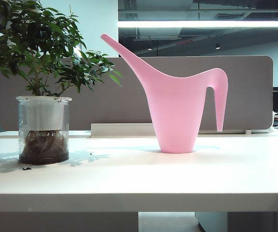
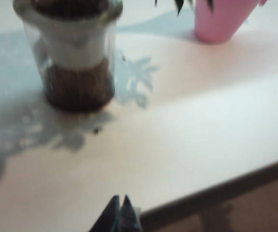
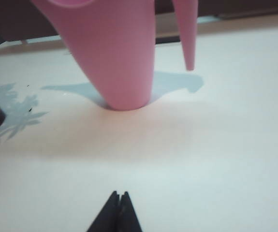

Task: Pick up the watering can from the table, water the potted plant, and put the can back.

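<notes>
Exterior view, left to right: the potted plant (image 1: 43, 130) stands at nine o'clock on the table (image 1: 139, 181), and the watering can (image 1: 177, 113) stands upright just right of centre, its spout slanting toward eleven o'clock over the leaves, its handle hanging at three o'clock. Neither arm shows there. The left gripper (image 2: 121, 205) hovers near the table's front edge, jaws pinched together and empty; the right gripper (image 3: 119, 200), likewise closed and empty, faces the can's base. The can looks already put back: next, the arms need only draw back. The can is smooth, pink, tapered.
</notes>
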`<act>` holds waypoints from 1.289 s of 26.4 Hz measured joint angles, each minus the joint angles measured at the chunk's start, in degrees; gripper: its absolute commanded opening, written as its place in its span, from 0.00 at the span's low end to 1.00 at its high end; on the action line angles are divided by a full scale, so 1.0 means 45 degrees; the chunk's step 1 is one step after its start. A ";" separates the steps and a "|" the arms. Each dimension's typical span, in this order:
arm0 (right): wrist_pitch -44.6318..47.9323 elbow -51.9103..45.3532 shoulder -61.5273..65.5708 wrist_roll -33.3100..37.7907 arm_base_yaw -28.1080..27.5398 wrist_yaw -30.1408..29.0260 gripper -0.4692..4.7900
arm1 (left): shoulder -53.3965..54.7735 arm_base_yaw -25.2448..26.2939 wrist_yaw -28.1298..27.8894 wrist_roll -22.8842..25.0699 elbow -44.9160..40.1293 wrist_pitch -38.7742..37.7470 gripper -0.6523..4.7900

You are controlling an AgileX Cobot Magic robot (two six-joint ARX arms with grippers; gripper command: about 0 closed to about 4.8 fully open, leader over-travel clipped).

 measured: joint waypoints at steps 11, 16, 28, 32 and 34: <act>-0.0233 -0.0865 -0.0005 -0.0311 0.1885 0.0641 0.08 | -0.2710 0.0840 0.0019 0.0000 -0.3861 0.2647 0.13; -0.1826 -0.0889 -0.0010 -0.1783 0.2045 0.1515 0.08 | -0.3575 0.1214 -0.0034 0.0005 -0.4129 0.2861 0.13; -0.2856 -0.0903 -0.0005 -0.1894 0.2035 0.2312 0.08 | -0.3910 0.1209 -0.0019 0.0000 -0.4639 0.4677 0.13; -0.2861 -0.0903 -0.0024 -0.1894 0.2035 0.2312 0.08 | -0.3910 0.1209 -0.0019 0.0000 -0.4643 0.4687 0.13; -0.3322 -0.0976 -0.1273 -0.1894 0.1928 0.2288 0.08 | -0.3915 0.1209 -0.0029 0.0000 -0.4653 0.4702 0.13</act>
